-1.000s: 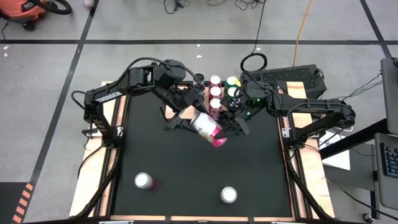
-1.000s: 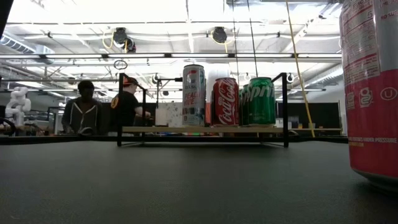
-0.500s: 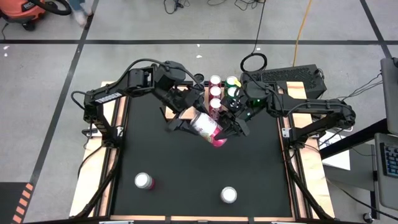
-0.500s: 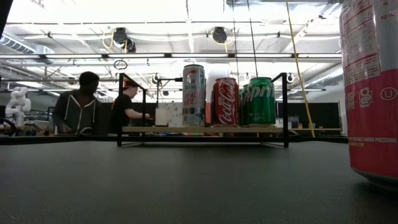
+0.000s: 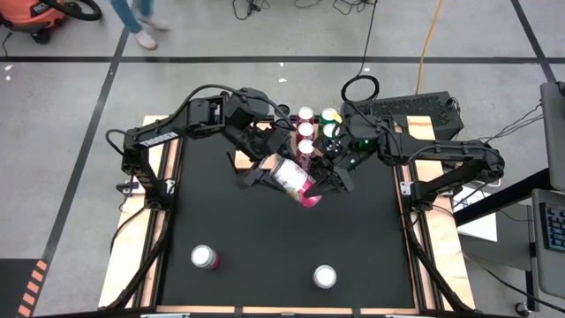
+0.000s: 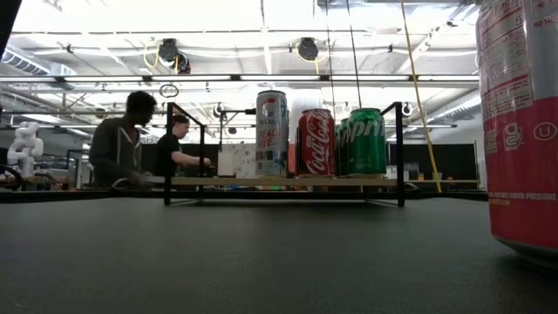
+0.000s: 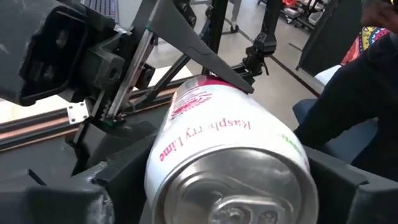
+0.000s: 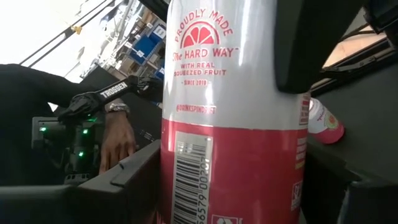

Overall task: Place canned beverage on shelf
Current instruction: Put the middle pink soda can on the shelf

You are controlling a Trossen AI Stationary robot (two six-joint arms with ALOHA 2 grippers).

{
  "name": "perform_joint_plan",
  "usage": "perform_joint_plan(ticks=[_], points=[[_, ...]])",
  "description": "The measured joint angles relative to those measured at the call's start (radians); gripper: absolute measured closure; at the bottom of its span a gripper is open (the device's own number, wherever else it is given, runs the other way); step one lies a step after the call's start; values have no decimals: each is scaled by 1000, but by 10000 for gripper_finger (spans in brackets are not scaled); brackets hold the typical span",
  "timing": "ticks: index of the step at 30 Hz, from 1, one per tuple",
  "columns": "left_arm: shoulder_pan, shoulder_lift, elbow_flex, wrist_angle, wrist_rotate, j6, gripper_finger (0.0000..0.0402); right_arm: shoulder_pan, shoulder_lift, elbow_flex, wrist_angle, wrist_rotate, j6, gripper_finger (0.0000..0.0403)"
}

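Pink-and-white can [image 5: 295,180] was pinched tilted between left pincer [image 5: 265,170] and right pincer [image 5: 330,181], beside several cans on the shelf [image 6: 288,182]

1. The bench [image 5: 265,247] had a black mat with wooden strips along its sides.
2. Two cans [image 5: 204,257] [image 5: 325,276] stood upright near its front edge, well apart.
3. The shelf [image 6: 288,182] at the back carried several upright cans [image 6: 316,142].

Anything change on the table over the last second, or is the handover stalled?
Barely: the left arm's elbow shifted slightly. The raspberry-lime can still hangs tilted between the left gripper and right gripper. Shelf cans unmoved. Behind, a person walked rightward.
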State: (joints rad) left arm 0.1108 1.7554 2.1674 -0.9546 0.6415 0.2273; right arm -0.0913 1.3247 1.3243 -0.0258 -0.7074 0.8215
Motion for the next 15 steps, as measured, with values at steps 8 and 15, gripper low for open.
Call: perform_joint_plan(ticks=[8, 15], points=[[0, 0, 0, -2, 0, 4, 118, 0, 0, 0, -1, -2, 1, 135], [1, 0, 0, -3, 2, 3, 113, 0, 0, 0, -11, 23, 1, 107]])
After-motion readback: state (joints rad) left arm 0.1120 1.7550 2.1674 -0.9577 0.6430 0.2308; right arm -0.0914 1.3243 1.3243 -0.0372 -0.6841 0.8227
